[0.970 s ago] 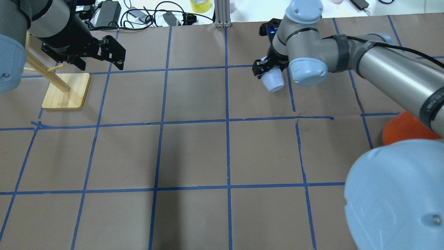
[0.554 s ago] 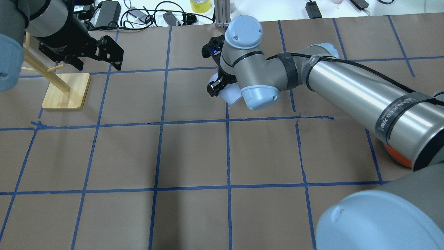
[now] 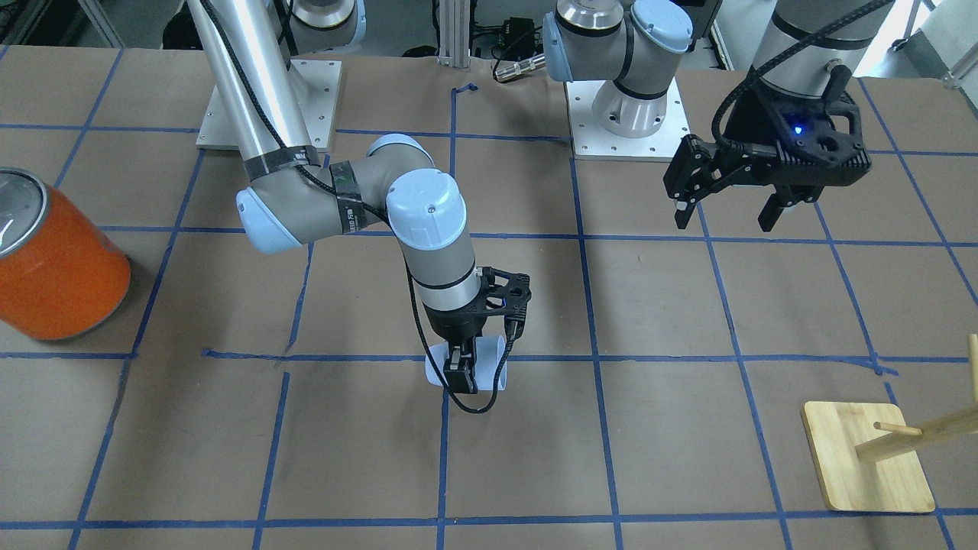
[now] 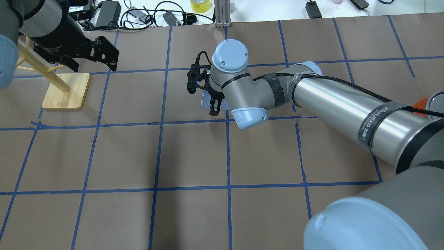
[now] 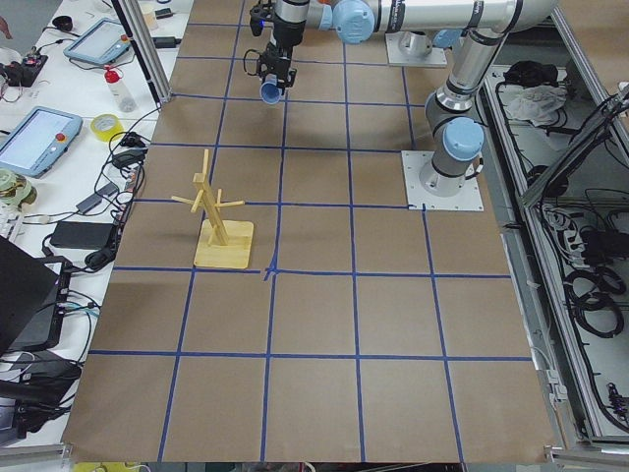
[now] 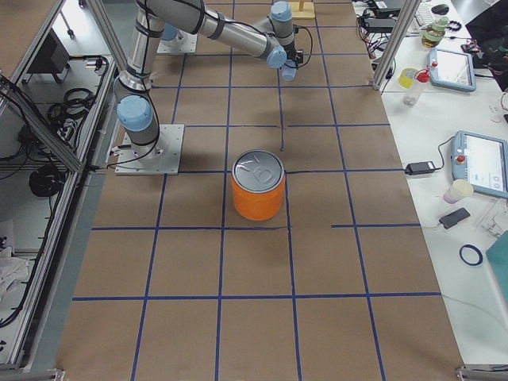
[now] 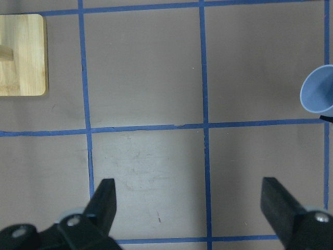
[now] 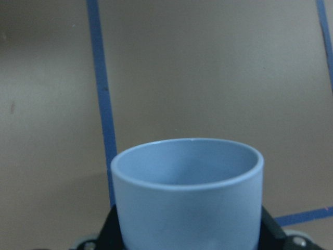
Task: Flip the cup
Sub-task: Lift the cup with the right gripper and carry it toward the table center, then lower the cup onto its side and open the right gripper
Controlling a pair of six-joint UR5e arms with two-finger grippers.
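Note:
The cup (image 3: 487, 365) is small and pale blue. My right gripper (image 3: 481, 368) is shut on it and holds it low over the brown paper by a blue tape crossing near the table's middle. In the right wrist view the cup (image 8: 187, 192) fills the lower centre, its open mouth facing up the picture. In the overhead view the cup (image 4: 206, 101) is mostly hidden under the right gripper (image 4: 204, 99). The cup's bluer inside shows in the left wrist view (image 7: 318, 96). My left gripper (image 3: 726, 214) is open and empty, hovering above the table, its jaws wide apart in the left wrist view (image 7: 188, 190).
A large orange cylinder (image 3: 57, 260) with a silver top stands at the robot's right end of the table. A wooden peg rack (image 3: 867, 466) on a bamboo base stands on the robot's left side, off to one side of the left gripper (image 4: 93, 59). Cables and a tape roll (image 4: 200, 5) lie beyond the far edge.
My right arm has swung leftward in the overhead view, carrying the cup and turning its wrist. My left gripper has drifted slightly left and stays open.

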